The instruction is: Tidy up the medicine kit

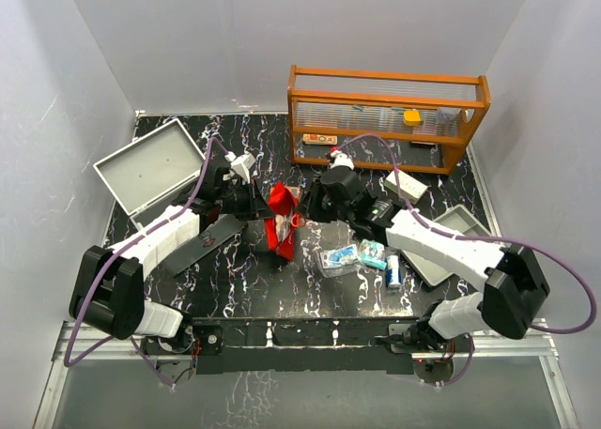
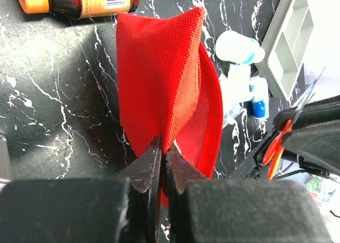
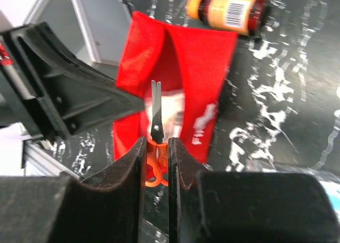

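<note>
My left gripper (image 2: 161,144) pinches the red pouch (image 2: 154,67) by its rim, seemingly holding its mouth open. My right gripper (image 3: 156,143) clamps scissors (image 3: 155,112), blades aimed lengthwise at the pouch. The grey kit (image 1: 150,171) lies far left, nearer my left arm.

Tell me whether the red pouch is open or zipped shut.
Open: on the red pouch, the mouth gapes in the left wrist view, inner lining showing, one flap pinched by the left end effector.
</note>
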